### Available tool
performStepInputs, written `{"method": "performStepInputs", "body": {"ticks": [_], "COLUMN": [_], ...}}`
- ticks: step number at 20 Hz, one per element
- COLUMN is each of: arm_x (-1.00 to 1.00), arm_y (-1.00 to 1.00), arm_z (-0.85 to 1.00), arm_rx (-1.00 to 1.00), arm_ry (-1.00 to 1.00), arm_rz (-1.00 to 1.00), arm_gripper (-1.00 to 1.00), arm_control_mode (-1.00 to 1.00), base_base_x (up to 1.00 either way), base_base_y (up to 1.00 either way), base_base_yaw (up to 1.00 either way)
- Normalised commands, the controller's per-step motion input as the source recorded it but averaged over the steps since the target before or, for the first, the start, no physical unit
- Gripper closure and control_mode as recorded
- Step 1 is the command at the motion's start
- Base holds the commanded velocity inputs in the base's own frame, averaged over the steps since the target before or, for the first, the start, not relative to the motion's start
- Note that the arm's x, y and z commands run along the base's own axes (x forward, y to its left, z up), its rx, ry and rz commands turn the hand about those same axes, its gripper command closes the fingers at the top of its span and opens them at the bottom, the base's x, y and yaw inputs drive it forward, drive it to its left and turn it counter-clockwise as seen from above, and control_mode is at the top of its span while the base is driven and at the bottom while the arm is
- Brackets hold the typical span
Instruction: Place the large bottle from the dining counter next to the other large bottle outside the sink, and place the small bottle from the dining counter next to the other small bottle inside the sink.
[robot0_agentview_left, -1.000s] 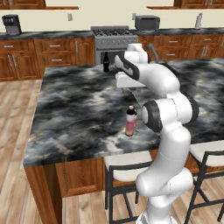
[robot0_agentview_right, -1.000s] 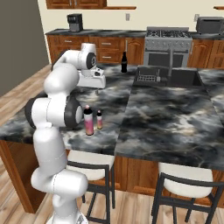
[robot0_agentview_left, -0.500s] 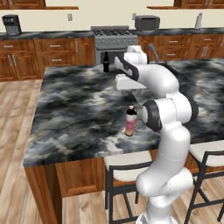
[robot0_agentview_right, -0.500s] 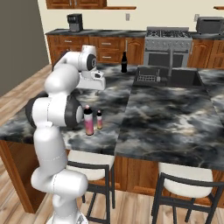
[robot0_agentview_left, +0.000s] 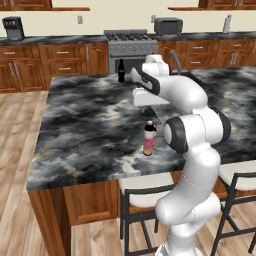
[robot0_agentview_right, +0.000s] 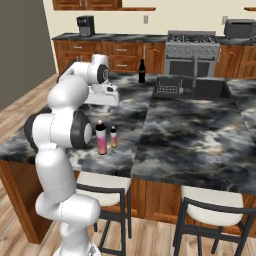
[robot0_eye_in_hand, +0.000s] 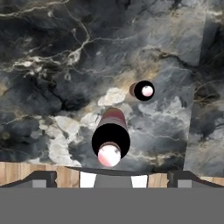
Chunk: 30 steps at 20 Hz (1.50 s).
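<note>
**Open gripper above two bottles at the island's near edge**

The large pink bottle (robot0_agentview_left: 148, 139) stands upright on the dining counter (robot0_agentview_left: 90, 125), close to its near edge, with the small pale pink-orange bottle (robot0_agentview_right: 113, 136) upright just beside it, not touching. In the hand view both are seen from above, the large one nearest the gripper (robot0_eye_in_hand: 112, 177), whose fingers are spread wide and hold nothing. The tall black bottle (robot0_agentview_right: 141, 71) stands at the counter's far edge, near the sink (robot0_agentview_right: 210, 90), well apart from the pair.
</note>
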Motion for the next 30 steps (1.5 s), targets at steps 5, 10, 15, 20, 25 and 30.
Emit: {"method": "performStepInputs", "body": {"ticks": [5, 10, 15, 20, 25, 30], "arm_x": [0.0, 0.01, -0.01, 0.0, 0.0, 0.0], "arm_y": [0.06, 0.05, 0.02, 0.0, 0.0, 0.0], "arm_z": [-0.17, -0.22, -0.21, -0.11, -0.05, -0.1], "arm_rx": [0.0, 0.0, 0.0, 0.0, 0.0, 0.0], "arm_ry": [0.0, -0.03, -0.01, 0.0, 0.0, 0.01], "arm_rz": [0.02, 0.0, 0.0, 0.0, 0.0, 0.0], "arm_gripper": [-1.0, -1.0, -1.0, -1.0, -1.0, -1.0], "arm_control_mode": [-1.0, -1.0, -1.0, -1.0, -1.0, -1.0], "base_base_x": [0.0, 0.0, 0.0, 0.0, 0.0, 0.0], "base_base_y": [0.0, 0.0, 0.0, 0.0, 0.0, 0.0], "base_base_yaw": [0.0, 0.0, 0.0, 0.0, 0.0, 0.0]}}
